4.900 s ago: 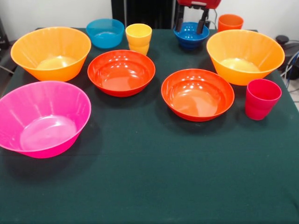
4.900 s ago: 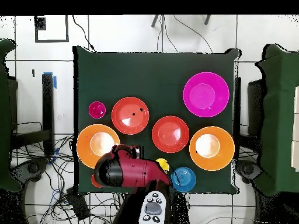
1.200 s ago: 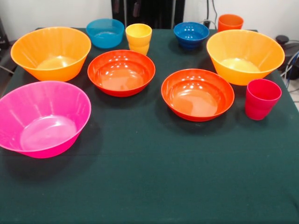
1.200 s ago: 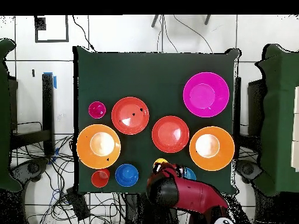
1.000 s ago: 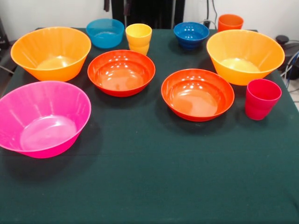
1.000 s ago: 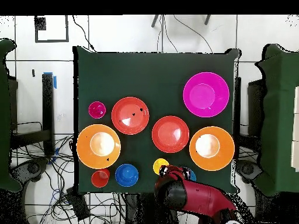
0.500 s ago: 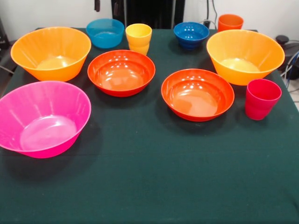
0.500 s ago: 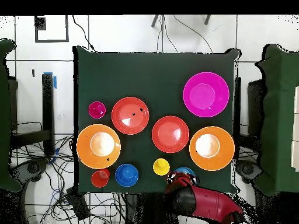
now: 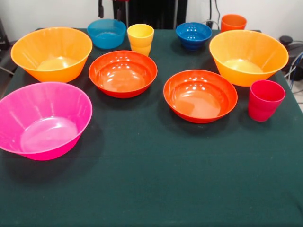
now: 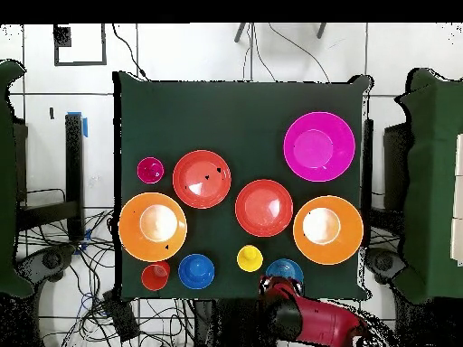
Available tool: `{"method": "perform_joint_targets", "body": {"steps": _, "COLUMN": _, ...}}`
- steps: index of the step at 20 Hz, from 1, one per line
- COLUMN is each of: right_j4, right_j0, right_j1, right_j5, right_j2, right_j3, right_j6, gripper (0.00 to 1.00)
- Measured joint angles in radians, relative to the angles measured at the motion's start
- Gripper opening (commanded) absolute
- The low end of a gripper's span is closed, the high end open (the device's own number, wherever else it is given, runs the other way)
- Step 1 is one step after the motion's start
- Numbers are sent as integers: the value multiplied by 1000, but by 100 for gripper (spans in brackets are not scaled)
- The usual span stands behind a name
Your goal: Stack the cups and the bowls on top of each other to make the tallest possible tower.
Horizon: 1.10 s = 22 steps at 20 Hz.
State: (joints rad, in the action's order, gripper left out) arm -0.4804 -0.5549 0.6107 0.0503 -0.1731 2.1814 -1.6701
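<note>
At the table's robot-side edge, the arm (image 10: 312, 321) is hanging just past the cloth, its head sitting right beside the light blue bowl (image 10: 285, 270). In the front view only dark tips of the gripper (image 9: 113, 7) are showing at the top edge, above and just behind that same bowl (image 9: 106, 33); can't tell whether the fingers are apart or together.

Key relation: light blue bowl is lying almost directly under/in front of the gripper, so it's looking like the nearest pick, w/ a short drop down. It's round, so no long axis to line up; a rim grab from any side should be working.

Nothing is stacked yet – no tower, every piece is sitting alone on the green table (image 9: 151, 189). Around it, front view: yellow cup (image 9: 140, 39) just beside the light blue bowl, dark blue bowl (image 9: 193, 35) and orange cup (image 9: 233, 22) further along the same back row. Two big orange bowls (image 9: 51, 53) (image 9: 248, 56) are flanking the middle, two red bowls (image 9: 123, 73) (image 9: 200, 95) between them, pink bowl (image 9: 42, 119) near the front corner, red cup (image 9: 265, 100) beside the other big orange bowl.

In the way: yellow cup is standing close, prob. the one thing to be clearing on approach. Likely base, a red bowl, is lying near, w/ open cloth between.
</note>
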Motion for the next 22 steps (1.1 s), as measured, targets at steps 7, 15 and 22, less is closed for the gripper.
{"method": "perform_joint_targets", "body": {"steps": 7, "right_j4": -20, "right_j0": -13, "right_j1": -111, "right_j5": 50, "right_j2": -36, "right_j3": -3, "right_j6": 0, "gripper": 100}}
{"method": "perform_joint_targets", "body": {"steps": 15, "right_j4": -28, "right_j0": -41, "right_j1": -204, "right_j5": 80, "right_j2": -64, "right_j3": -14, "right_j6": 0, "gripper": 100}}
{"method": "perform_joint_targets", "body": {"steps": 22, "right_j4": -34, "right_j0": -58, "right_j1": -260, "right_j5": 89, "right_j2": -69, "right_j3": -34, "right_j6": 0, "gripper": 100}}
